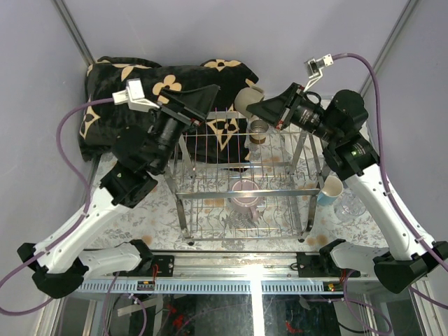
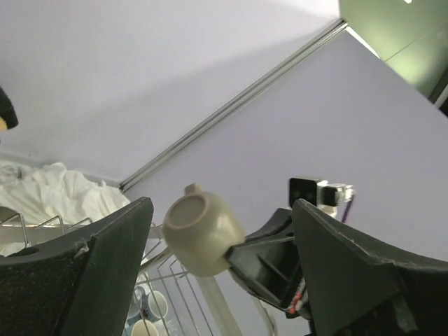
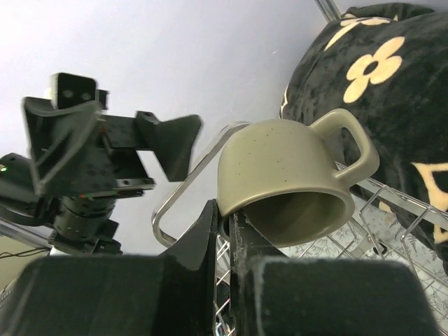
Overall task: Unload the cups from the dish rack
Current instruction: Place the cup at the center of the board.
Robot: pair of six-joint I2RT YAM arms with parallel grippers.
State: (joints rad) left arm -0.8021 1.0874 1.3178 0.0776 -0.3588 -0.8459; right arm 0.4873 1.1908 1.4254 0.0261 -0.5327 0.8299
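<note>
Above the far end of the dish rack (image 1: 210,210), my right gripper (image 3: 225,234) is clenched on the cream mug (image 3: 280,164). One finger sits inside the mouth and one outside, pinching the wall at the rim. I judge the rim was chosen because it is the only part thin enough for my narrow bite. The mug hangs clear of the wire, tipped on its side, with its handle on the side away from the pinch.

My left gripper (image 1: 213,103) faces the mug from the other side, jaws spread and grasping nothing. The mug lies in line with the gap but is not touched. I judge this arm is stationed to receive it — the frames do not confirm a handover.

Findings on the remaining load:
- A pink-mauve mug (image 1: 245,196) sits in the rack near its middle, not yet unloaded.
- A small beige cup (image 1: 259,129) stands at the rack's far end, below the lifted mug.
- A light blue cup (image 1: 330,189) and a clear glass (image 1: 350,206) stand on the table (image 1: 140,224) just right of the rack — judged already out.

Risk: a rim pinch on a tilted mug resists twisting poorly, so I advise a slow carry. A dark flowered cushion (image 1: 126,77) lies behind the rack under my left arm.
</note>
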